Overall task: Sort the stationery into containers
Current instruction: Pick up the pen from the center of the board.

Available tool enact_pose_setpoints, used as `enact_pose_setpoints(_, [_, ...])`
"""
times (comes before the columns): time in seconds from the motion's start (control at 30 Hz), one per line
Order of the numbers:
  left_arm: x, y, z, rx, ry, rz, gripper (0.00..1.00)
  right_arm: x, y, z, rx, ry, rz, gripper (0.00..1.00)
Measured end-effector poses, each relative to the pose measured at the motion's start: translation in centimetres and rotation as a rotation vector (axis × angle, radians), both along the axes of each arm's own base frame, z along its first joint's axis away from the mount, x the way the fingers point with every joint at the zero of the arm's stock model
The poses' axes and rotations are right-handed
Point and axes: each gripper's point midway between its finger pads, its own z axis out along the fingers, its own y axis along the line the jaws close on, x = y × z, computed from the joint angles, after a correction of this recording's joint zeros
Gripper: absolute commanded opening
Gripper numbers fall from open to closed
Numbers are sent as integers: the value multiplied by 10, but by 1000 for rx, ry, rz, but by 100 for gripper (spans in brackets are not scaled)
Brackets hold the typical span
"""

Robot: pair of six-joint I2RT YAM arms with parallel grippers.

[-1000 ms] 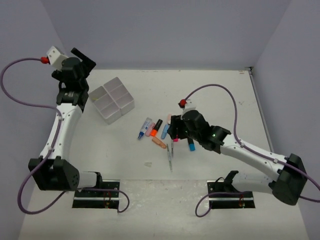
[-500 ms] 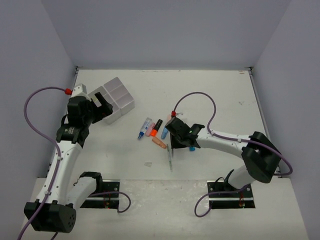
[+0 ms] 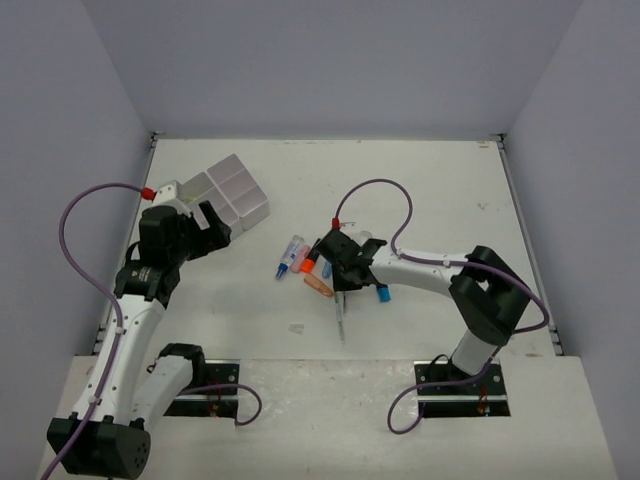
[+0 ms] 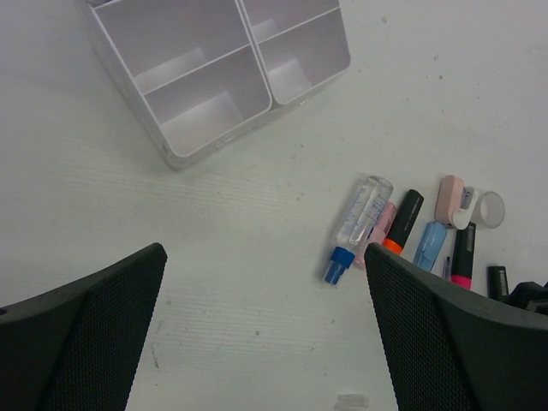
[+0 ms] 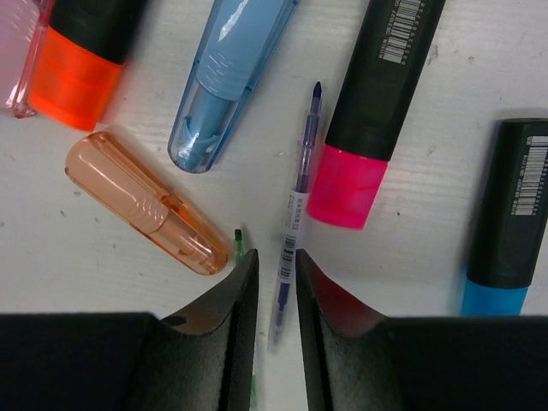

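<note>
The right tool [image 5: 276, 257] is down at the desk [image 3: 420, 180] with its two fingers [image 5: 214, 317] drawn close together, one either side of the near end of a thin pen [image 5: 295, 214]. A sliver of desk shows between the pen and the left finger, so the fingers are narrowly apart and not clamped on it. The pen runs straight away from the fingertips, its dark tip pointing outward.

Just right of the pen lies a pink highlighter [image 5: 368, 128] with a black barrel, and beyond that a blue highlighter [image 5: 505, 223], also black-barrelled. Just left of the pen is a pale blue translucent highlighter [image 5: 227, 81]. Nearer the left finger, a peach highlighter [image 5: 145, 201] lies at a slant, its end close to the fingertip. A small green tip [image 5: 239, 242] shows beside that finger. An orange highlighter [image 5: 81, 60] sits at the far left corner of that view.

The left tool [image 4: 264, 250] hangs above the desk with its fingers spread wide and nothing between them. Its camera shows a clear pen with a blue cap [image 4: 360, 223] at the left of the cluster and a small clear tape roll [image 4: 490, 208] at the right.

The white six-compartment tray [image 4: 218, 141] stands at the far left of the desk, well apart from the stationery and near the left tool.
</note>
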Motion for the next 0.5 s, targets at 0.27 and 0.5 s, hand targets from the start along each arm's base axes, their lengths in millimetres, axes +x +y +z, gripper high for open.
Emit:
enact_pose_setpoints(0.27, [-3,-10,2,1,-9,-38,100,2,-8,-9,-49,-2,-23,20])
enact_pose_setpoints(0.5, [-4,-16,2,5,-9,-55,100,7,-8,-17,-67,-3,-46,15])
